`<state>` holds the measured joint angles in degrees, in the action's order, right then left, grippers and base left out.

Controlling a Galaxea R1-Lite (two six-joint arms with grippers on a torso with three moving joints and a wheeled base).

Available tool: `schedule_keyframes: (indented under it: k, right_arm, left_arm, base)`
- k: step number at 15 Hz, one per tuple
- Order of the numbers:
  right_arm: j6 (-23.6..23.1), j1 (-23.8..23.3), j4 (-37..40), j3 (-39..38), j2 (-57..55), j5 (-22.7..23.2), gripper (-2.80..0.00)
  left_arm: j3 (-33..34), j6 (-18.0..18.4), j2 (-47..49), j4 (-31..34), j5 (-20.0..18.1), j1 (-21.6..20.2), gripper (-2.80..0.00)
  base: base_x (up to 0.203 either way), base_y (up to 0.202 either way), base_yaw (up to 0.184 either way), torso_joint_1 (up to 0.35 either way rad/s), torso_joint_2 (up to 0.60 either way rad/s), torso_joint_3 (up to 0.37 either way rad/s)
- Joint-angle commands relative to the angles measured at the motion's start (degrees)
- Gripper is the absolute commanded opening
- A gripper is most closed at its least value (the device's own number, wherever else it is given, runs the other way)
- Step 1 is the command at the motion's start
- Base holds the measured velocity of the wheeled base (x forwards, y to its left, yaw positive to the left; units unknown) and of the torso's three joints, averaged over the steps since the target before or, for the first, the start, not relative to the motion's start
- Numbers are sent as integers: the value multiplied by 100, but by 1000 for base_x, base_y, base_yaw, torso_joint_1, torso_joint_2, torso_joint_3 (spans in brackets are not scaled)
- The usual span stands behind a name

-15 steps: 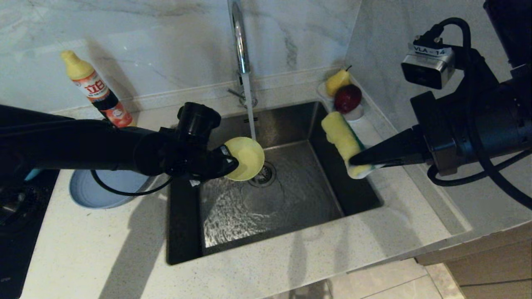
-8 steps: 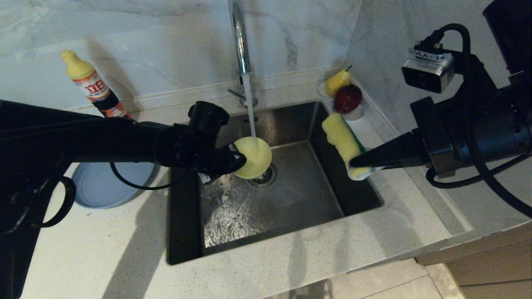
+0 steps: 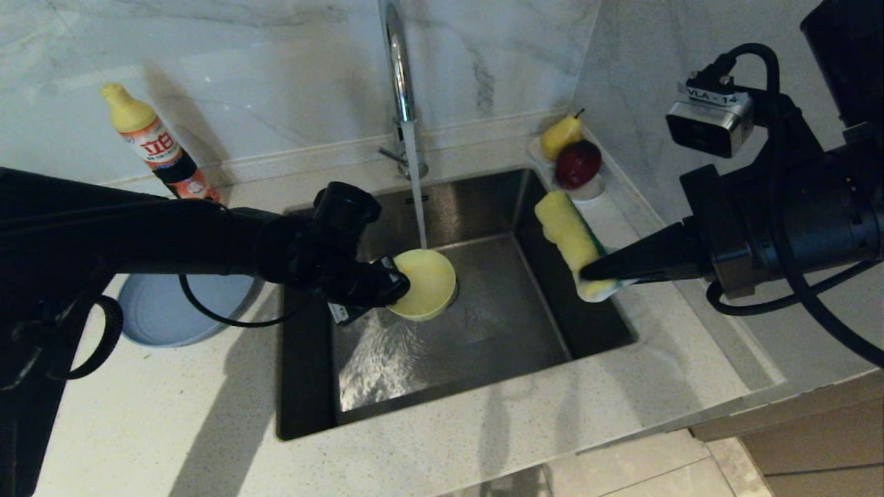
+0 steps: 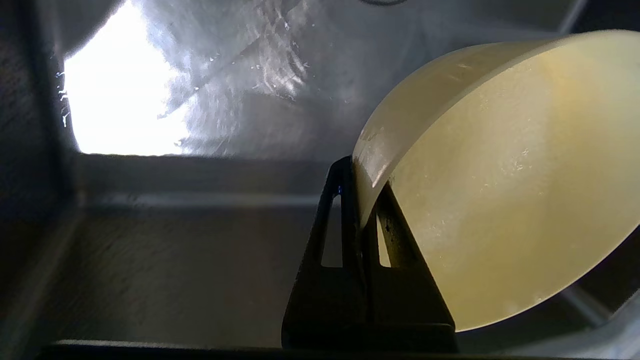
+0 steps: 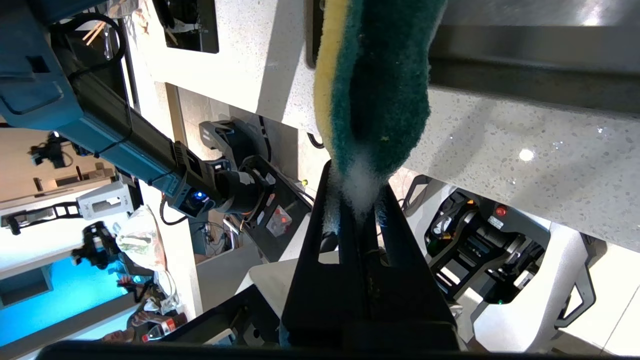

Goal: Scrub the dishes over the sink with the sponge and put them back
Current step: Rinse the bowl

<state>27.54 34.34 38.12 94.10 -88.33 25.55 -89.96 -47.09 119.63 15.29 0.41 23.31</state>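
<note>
The fingers (image 4: pixel 357 200) of the left gripper (image 3: pixel 394 286) are pinching the rim of the small yellow bowl (image 3: pixel 423 284), one finger inside the wall and one outside, and are holding it roughly upright over the sink (image 3: pixel 483 345), with its hollow turned up toward the head camera. Water is running from the chrome tap (image 3: pixel 397 69) in a thin stream that is landing at the bowl's far edge (the basin floor beneath is wet and rippled). The right gripper (image 3: pixel 587 271) is hanging above the sink's right rim, its fingers (image 5: pixel 360 225) closed tight on one end of the sponge (image 3: pixel 570 238), which is standing up out of them, yellow foam facing the head camera and green scouring face turned away. Bowl and sponge are apart, not touching. On the counter (image 3: pixel 173 414) to the left of the sink, the grey-blue plate (image 3: pixel 166 317) is lying flat, partly hidden by the left arm; a detergent bottle (image 3: pixel 155 148) is standing behind it near the wall. At the far right corner a small white saucer (image 3: pixel 587 190) is carrying a pear (image 3: pixel 559 134) and a red apple (image 3: pixel 577 163).
</note>
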Motion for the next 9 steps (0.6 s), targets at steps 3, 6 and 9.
schedule_keyframes:
  k: [3, 6, 9]
  right_arm:
    - [15, 2, 20, 3, -26, 20, -280]
    - [23, 2, 20, 3, -70, 20, -280]
    - [23, 12, 21, -47, -90, 30, -280]
  left_arm:
    - [207, 126, -308, 131, 13, -179, -280]
    - [277, 236, -494, 115, 197, -358, -280]
    - [277, 285, -635, -53, 1312, -379, -280]
  base:
    - [0, 0, 0, 0, 0, 0]
    - [0, 0, 0, 0, 0, 0]
    - [0, 0, 0, 0, 0, 0]
